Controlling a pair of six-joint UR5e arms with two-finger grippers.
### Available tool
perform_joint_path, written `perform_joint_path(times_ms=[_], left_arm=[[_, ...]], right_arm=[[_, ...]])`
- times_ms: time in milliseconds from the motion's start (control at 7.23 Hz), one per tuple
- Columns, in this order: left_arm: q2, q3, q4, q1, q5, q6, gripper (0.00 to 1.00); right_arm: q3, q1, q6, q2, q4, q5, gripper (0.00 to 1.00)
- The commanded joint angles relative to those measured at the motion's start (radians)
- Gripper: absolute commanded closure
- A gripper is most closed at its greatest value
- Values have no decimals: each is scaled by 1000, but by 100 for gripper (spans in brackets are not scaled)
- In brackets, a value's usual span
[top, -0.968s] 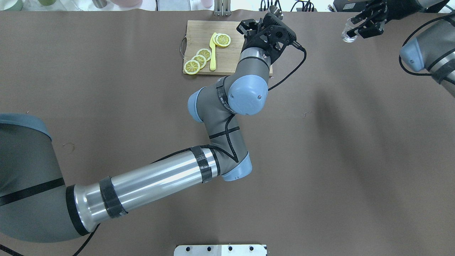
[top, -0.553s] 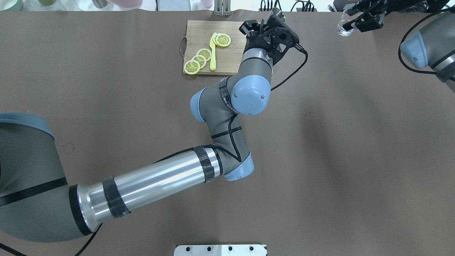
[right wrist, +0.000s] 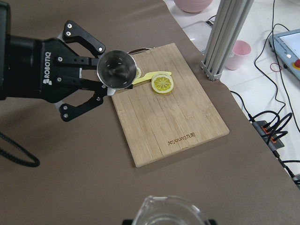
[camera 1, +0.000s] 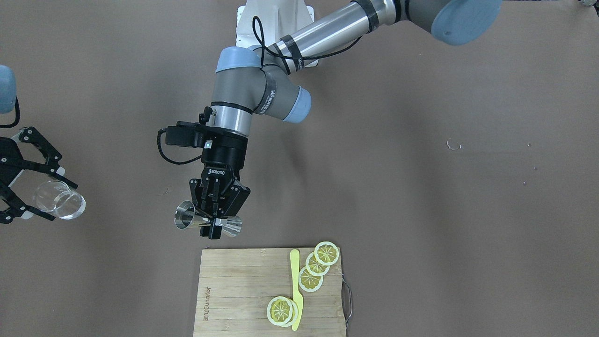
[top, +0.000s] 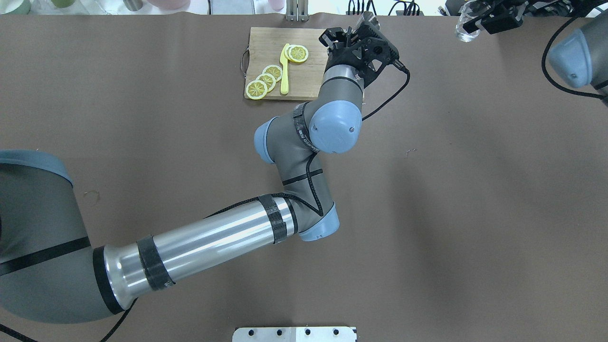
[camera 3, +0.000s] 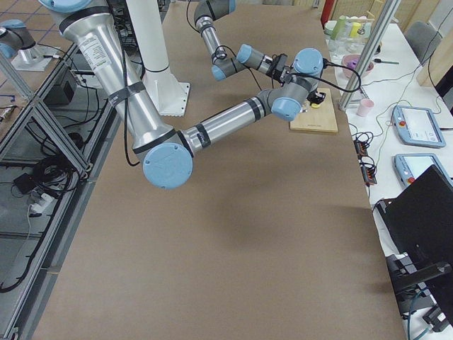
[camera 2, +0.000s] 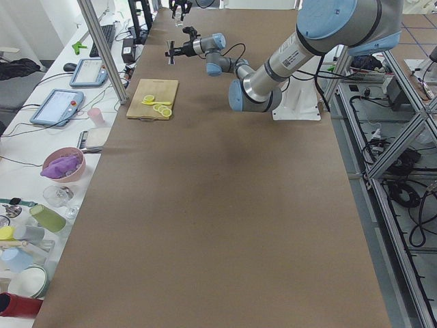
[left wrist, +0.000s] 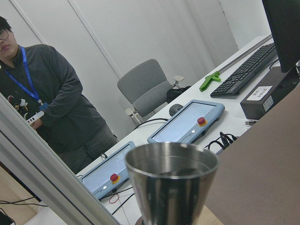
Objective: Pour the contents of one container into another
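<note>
Shiny hourglass jigger (camera 1: 186,216) lay sideways, clamped in left jaws; right jaws gripped clear tumbler (camera 1: 60,200); board (camera 1: 234,281) at jigger's 5 o'clock.

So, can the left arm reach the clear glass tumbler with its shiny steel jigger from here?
Probably yes. The left gripper holds the shiny steel jigger, the right gripper holds the clear glass tumbler off to the side, and only bare brown table lies between them.

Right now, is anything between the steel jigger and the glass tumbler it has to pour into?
Nothing visible. The jigger, clamped in the left gripper, and the tumbler, held by the right gripper, are both off the table, with only bare surface under the gap. The cutting board lies flat to one side.
</note>
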Motion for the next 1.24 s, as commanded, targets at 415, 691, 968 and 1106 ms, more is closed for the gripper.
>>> perform_joint_path(times_ms=[415, 691, 968, 1106], left_arm=[[-17, 21, 10, 2, 6, 15, 100], [-17, 22, 9, 2, 6, 10, 100], [-19, 26, 7, 15, 27, -43, 100], [-20, 26, 4, 20, 28, -88, 100]], right_arm=[[63, -1, -7, -3, -140, -16, 100], [109, -27, -7, 15, -248, -30, 100], [127, -31, -30, 43, -353, -38, 100], [144, -8, -67, 46, -399, -24, 100]])
